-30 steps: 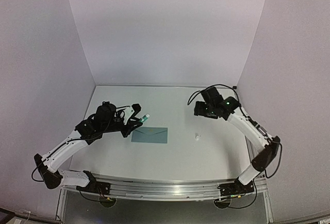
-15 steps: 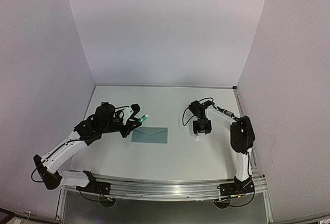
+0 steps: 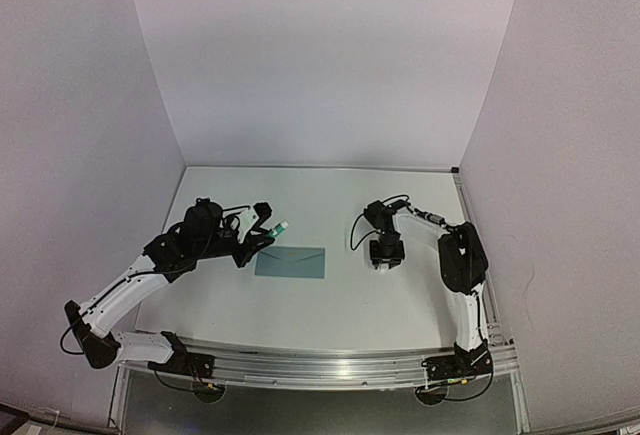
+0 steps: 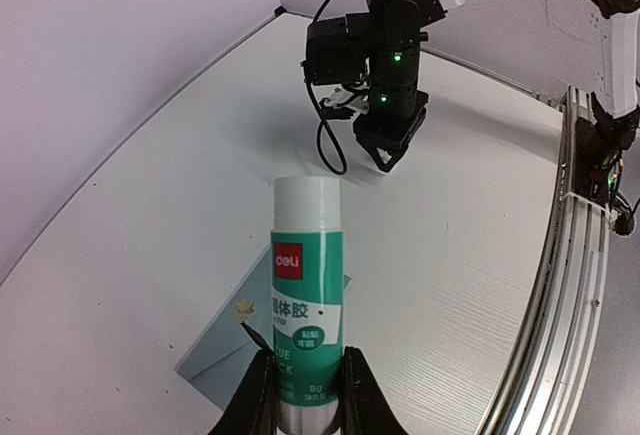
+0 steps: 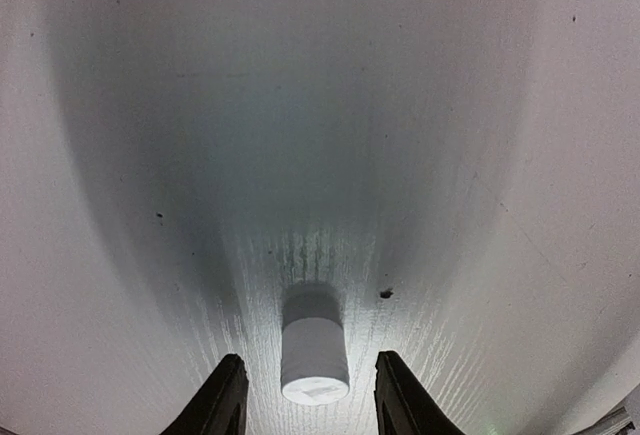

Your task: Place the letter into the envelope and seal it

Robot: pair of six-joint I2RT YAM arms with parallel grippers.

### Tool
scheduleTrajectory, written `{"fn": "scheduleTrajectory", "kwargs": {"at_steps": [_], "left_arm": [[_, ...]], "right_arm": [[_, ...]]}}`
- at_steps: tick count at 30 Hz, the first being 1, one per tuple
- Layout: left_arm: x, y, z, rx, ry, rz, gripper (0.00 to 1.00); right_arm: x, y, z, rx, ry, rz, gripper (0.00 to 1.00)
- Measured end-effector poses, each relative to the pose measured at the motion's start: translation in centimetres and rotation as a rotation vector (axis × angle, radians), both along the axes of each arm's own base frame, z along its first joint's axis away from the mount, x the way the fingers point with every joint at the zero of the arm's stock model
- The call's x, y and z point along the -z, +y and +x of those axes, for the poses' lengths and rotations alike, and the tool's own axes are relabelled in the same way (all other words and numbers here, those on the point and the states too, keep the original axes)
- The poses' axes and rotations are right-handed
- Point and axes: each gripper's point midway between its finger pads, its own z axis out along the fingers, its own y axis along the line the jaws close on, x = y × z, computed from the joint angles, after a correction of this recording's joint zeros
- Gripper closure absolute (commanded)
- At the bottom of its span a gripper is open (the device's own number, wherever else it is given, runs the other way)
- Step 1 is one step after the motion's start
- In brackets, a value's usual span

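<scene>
The left end effector [image 4: 305, 387] is clenched on a green-and-white glue stick [image 4: 307, 295] near the teal envelope [image 3: 290, 262], which lies flat on the bench [image 3: 330, 305]; the right end effector [image 5: 310, 395] hangs spread wide, straddling a small white cap [image 5: 314, 353], fingers clear of it

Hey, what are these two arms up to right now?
The left gripper holds a green-and-white glue stick above the table, near the teal envelope lying flat. The right gripper is open and low, its fingers either side of a small white cylinder, probably a cap. No letter is in view.
</scene>
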Motion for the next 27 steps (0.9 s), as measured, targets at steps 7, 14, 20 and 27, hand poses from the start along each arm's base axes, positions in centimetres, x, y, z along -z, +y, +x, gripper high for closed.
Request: {"fn": "scheduleTrajectory", "kwargs": {"at_steps": [7, 14, 20, 27], "left_arm": [[0.0, 0.0, 0.1, 0.002, -0.009, 0.006, 1.0], [0.0, 0.0, 0.1, 0.008, -0.02, 0.012, 1.0], [0.1, 0.0, 0.0, 0.013, -0.017, 0.013, 1.0], [0.6, -0.3, -1.4, 0.088, 0.017, 0.023, 1.0]], "right_arm": [[0.3, -0.1, -0.2, 0.0, 0.004, -0.002, 0.75], [0.5, -0.1, -0.1, 0.004, 0.006, -0.003, 1.0], [0.1, 0.8, -0.4, -0.008, 0.021, 0.05, 1.0], [-12.2, 8.6, 0.0, -0.134, -0.143, 0.583, 1.0]]}}
